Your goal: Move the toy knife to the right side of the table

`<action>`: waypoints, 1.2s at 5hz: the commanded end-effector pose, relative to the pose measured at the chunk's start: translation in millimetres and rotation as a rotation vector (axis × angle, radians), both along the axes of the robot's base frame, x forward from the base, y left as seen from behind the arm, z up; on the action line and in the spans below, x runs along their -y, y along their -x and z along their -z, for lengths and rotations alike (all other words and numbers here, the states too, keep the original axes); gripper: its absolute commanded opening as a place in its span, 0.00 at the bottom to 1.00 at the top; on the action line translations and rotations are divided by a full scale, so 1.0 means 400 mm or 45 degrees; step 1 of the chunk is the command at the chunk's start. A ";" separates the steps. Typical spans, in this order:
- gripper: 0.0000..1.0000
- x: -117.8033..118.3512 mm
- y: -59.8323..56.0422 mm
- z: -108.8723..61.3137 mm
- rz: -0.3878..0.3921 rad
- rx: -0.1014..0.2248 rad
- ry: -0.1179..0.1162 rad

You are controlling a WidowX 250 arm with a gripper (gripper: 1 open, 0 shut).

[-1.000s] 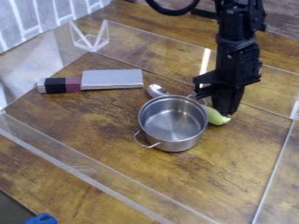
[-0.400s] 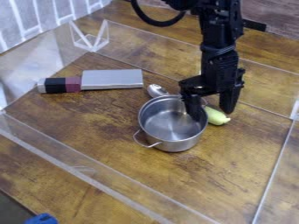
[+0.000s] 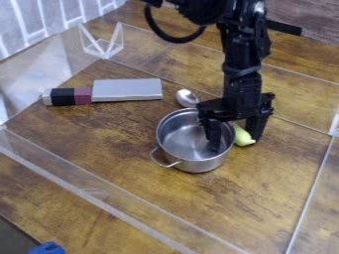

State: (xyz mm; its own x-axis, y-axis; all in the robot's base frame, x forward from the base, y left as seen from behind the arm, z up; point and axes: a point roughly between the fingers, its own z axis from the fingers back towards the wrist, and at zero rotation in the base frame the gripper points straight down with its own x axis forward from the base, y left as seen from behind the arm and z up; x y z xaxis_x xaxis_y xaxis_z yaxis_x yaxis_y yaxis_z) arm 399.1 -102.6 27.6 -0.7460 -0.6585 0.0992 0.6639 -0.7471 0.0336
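1. In the single camera view, the toy knife (image 3: pixel 103 93) lies flat on the table (image 3: pixel 93 189) in the upper left part of the frame, its light grey blade pointing toward centre and its maroon-and-black handle toward the left edge
2. The knife lies well apart from the arm and touches nothing else
3. A metal pot (image 3: pixel 193 140) stands near the centre of the frame, open side up, with a small handle tab at its lower left rim
4. The gripper (image 3: pixel 235 131) hangs from the black arm at centre right, pointing down over the right rim of the pot, its jaws spread wide with the rim between them
5. A small yellow-green toy piece (image 3: pixel 244 137) lies just right of the pot, partly hidden behind the gripper
6. A small metal spoon (image 3: pixel 185 97) shows just above the pot's upper rim
7. Low clear acrylic walls (image 3: pixel 79 174) edge the tabletop, and a clear stand (image 3: pixel 101 42) sits at the upper left
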 end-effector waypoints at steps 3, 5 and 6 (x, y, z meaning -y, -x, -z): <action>0.00 -0.011 0.037 -0.099 -0.032 0.041 -0.007; 0.00 -0.009 0.039 -0.131 0.001 0.035 -0.010; 0.00 -0.020 0.028 -0.134 0.018 0.037 -0.004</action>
